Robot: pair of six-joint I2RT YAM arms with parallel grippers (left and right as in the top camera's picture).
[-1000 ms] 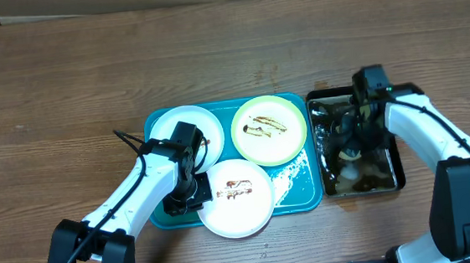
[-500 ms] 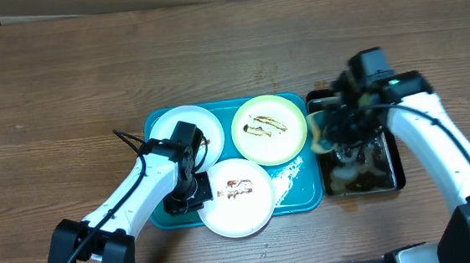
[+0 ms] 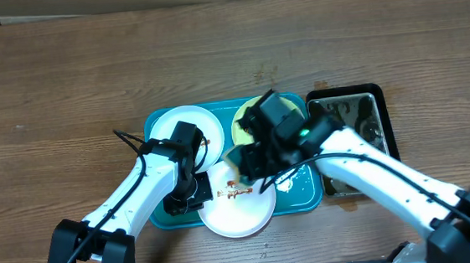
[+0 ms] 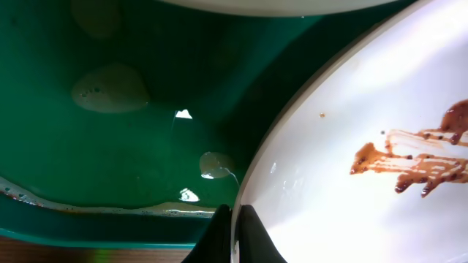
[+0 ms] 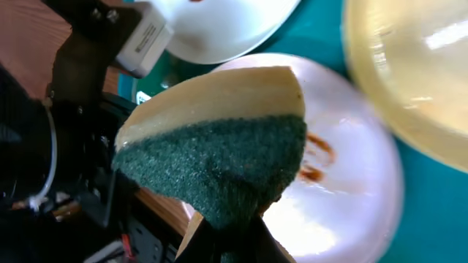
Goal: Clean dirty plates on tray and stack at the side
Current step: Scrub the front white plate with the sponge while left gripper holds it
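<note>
Our right gripper [image 5: 225, 237] has swung from the black water pan [image 3: 349, 139] to the tray [image 3: 306, 200], fingers clamped on the sponge [image 5: 219, 157], which hangs above the front white plate [image 3: 243, 208]. Our left gripper [image 4: 235, 235] pinches that plate's rim, so we judge scrubbing can begin.

The right fingers [image 5: 191, 237], clamped on the sponge [image 5: 219, 146], have swung from the black pan [image 3: 347, 114] leftward over the tray [image 3: 304, 197], the smeared white plate [image 3: 237, 209] now just beneath them.
</note>
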